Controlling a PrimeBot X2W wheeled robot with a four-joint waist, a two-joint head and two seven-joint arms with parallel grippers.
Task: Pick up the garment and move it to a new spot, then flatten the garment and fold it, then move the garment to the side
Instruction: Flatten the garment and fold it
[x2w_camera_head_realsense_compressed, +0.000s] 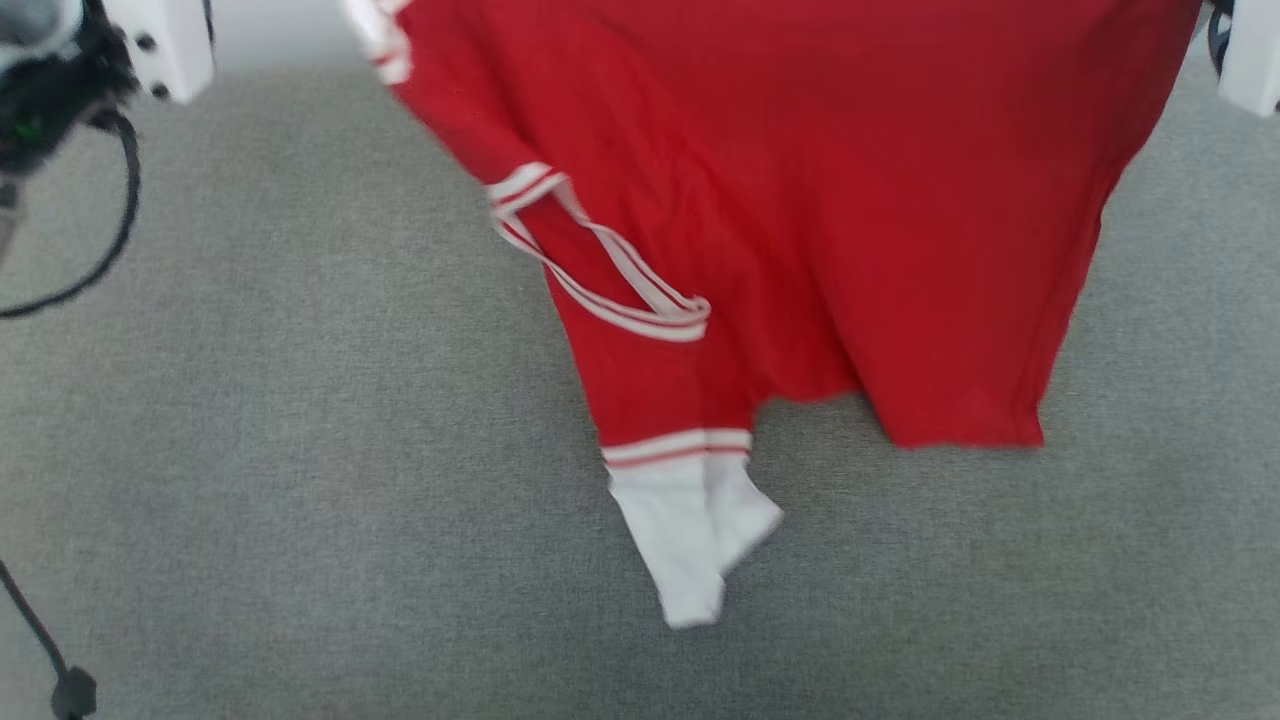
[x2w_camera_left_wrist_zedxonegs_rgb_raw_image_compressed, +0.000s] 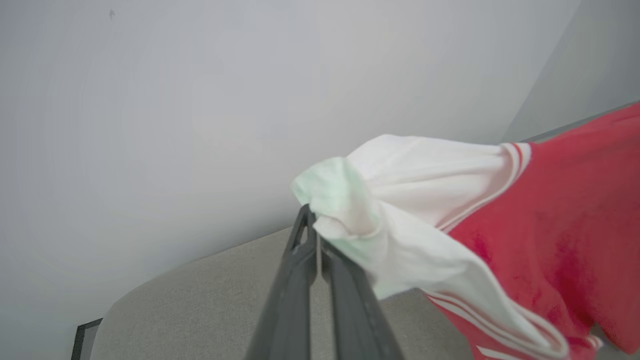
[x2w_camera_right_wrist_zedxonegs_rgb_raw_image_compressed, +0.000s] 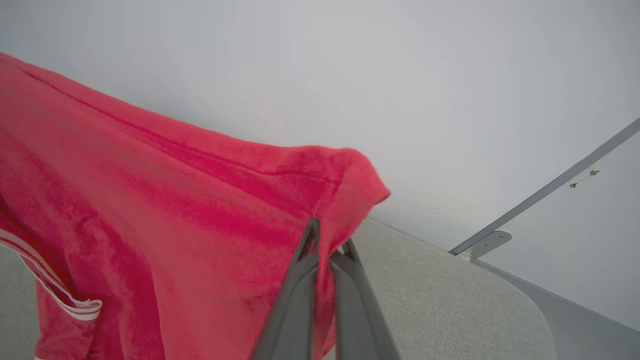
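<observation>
Your left claw (x2w_camera_left_wrist_zedxonegs_rgb_raw_image_compressed: 315, 227) is pinched shut on a white sleeve (x2w_camera_left_wrist_zedxonegs_rgb_raw_image_compressed: 425, 170) of the garment (x2w_camera_head_realsense_compressed: 800, 200), your right claw (x2w_camera_right_wrist_zedxonegs_rgb_raw_image_compressed: 330, 237) on a red corner (x2w_camera_right_wrist_zedxonegs_rgb_raw_image_compressed: 350, 180). Held apart, they let it hang spread above the grey tabletop (x2w_camera_head_realsense_compressed: 250, 450), lower sleeve (x2w_camera_head_realsense_compressed: 690, 550) seemingly brushing it, ready for laying flat.

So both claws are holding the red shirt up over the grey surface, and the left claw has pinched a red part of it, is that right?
Not quite: the left gripper is shut on the white sleeve of the garment, not a red part; the left wrist view shows it. Otherwise yes: the right gripper grips it too, up over the grey surface.
</observation>
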